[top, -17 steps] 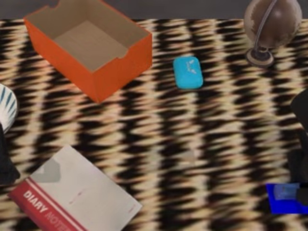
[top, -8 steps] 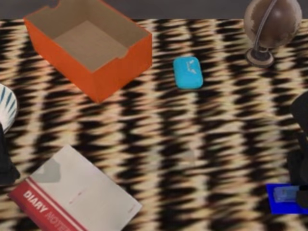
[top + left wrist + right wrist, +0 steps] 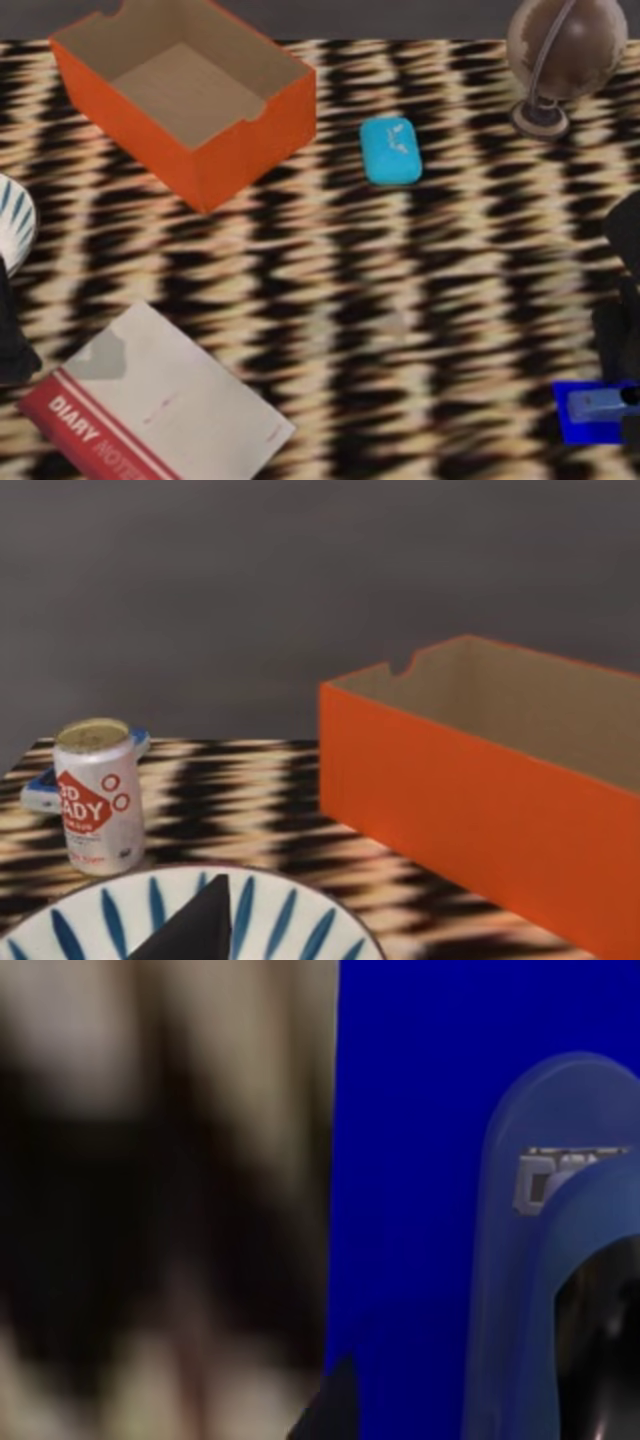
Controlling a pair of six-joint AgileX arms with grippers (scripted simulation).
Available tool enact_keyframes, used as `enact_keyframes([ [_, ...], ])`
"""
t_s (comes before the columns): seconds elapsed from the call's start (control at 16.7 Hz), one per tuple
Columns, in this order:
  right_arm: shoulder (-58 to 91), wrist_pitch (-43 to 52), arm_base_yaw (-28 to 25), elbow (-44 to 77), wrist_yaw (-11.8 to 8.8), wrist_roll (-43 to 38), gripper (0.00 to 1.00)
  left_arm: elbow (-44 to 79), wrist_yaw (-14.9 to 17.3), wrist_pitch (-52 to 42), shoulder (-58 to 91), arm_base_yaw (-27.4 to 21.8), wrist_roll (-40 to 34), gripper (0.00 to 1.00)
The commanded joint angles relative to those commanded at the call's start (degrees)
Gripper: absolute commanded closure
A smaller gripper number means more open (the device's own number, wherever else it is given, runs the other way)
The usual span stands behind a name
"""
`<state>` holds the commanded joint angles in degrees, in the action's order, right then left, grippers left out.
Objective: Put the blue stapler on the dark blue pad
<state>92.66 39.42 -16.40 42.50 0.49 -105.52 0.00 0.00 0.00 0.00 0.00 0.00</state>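
1. Placement looks nearly done: the small, narrow medium-blue stapler [image 3: 597, 403] lies across the flat, deep-blue rectangular pad [image 3: 577, 425] at the lower right corner of the worktop [image 3: 400, 320], which is patterned in black and cream. In the right wrist view the stapler [image 3: 520, 1260] fills the right part of the frame over the pad's blue surface [image 3: 410, 1160].
2. Right gripper [image 3: 628, 398] sits at the stapler's outer end, at the very edge of the top view (most of the arm is cut off there). I cannot tell how far its jaws are spread or whether they grip the stapler.
3. Risk one: if the jaws grip the stapler and the arm lifts away before letting go, the stapler would be carried off the pad.
4. Risk two: a sideways pull on release could drag or spin the stapler. It lies towards the pad's right part, so a small nudge might push its end past the edge.
5. Risk three: the pad is thin, and a downward press or scrape could shift it on the worktop.
6. Left arm is parked at the left edge, its camera looking over a white plate with blue streaks [image 3: 180, 920], a drinks can [image 3: 98, 795] and an open orange cardboard box [image 3: 480, 790]; nothing there threatens the placement.
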Motion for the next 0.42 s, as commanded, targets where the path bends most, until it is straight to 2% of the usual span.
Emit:
enact_keyframes([
  [0.06, 0.00, 0.00, 0.00, 0.00, 0.00, 0.00, 0.02, 0.00, 0.00, 0.00, 0.00, 0.00, 0.00, 0.00],
  [0.12, 0.00, 0.00, 0.00, 0.00, 0.00, 0.00, 0.00, 0.00, 0.00, 0.00, 0.00, 0.00, 0.00, 0.00],
  [0.42, 0.00, 0.00, 0.00, 0.00, 0.00, 0.00, 0.00, 0.00, 0.00, 0.00, 0.00, 0.00, 0.00, 0.00],
])
